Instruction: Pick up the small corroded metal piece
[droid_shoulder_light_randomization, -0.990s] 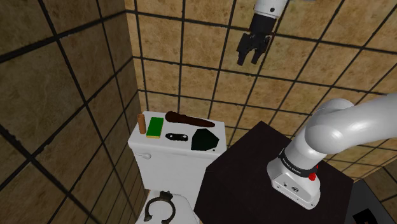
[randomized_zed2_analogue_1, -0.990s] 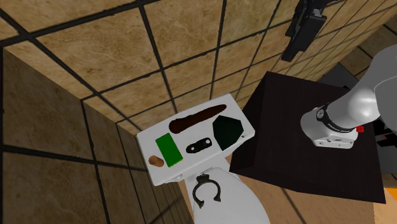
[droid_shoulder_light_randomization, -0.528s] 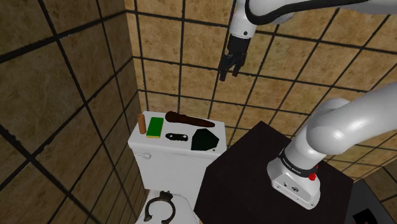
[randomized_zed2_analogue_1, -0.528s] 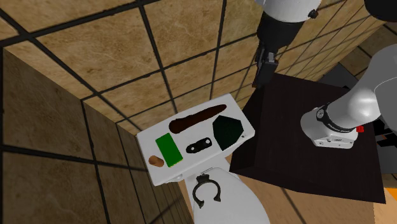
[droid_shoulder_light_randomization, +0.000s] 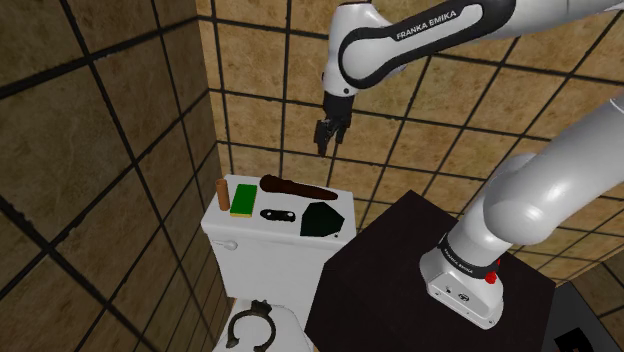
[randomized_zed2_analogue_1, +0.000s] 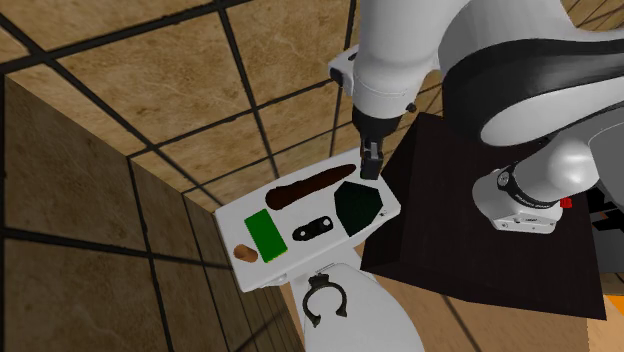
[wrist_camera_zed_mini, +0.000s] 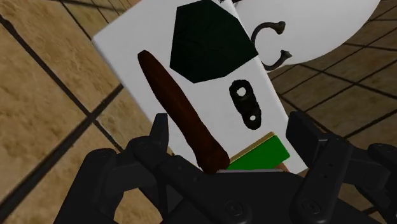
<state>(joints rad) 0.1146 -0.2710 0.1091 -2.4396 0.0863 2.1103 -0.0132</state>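
A small dark metal piece (droid_shoulder_light_randomization: 277, 213) (randomized_zed2_analogue_1: 313, 228) (wrist_camera_zed_mini: 245, 104), flat with two holes, lies on the white toilet tank lid (droid_shoulder_light_randomization: 250, 240) (randomized_zed2_analogue_1: 285, 258) (wrist_camera_zed_mini: 127, 57). It sits between a green block (droid_shoulder_light_randomization: 243, 201) (wrist_camera_zed_mini: 259, 154) and a dark green slab (droid_shoulder_light_randomization: 322, 219) (wrist_camera_zed_mini: 207, 41). A long brown stick (droid_shoulder_light_randomization: 297, 188) (wrist_camera_zed_mini: 180, 108) lies behind it, along the wall side. My gripper (droid_shoulder_light_randomization: 323, 148) (randomized_zed2_analogue_1: 371, 168) (wrist_camera_zed_mini: 230, 133) hangs open well above the lid, over the stick's end near the slab, pointing down. Nothing is between its fingers.
A short brown cylinder (droid_shoulder_light_randomization: 222, 194) (randomized_zed2_analogue_1: 245, 253) rests at the lid's far end beside the green block. A dark C-shaped ring (droid_shoulder_light_randomization: 250, 326) (randomized_zed2_analogue_1: 323, 299) (wrist_camera_zed_mini: 270, 41) lies on the toilet seat below. Tiled walls close in behind and beside the tank. The dark stand box (droid_shoulder_light_randomization: 400, 290) abuts the toilet.
The arm has swung toward the shoulder view's left and come down, bringing the gripper from high over the stand to above the tank lid. The objects on the lid have not moved.
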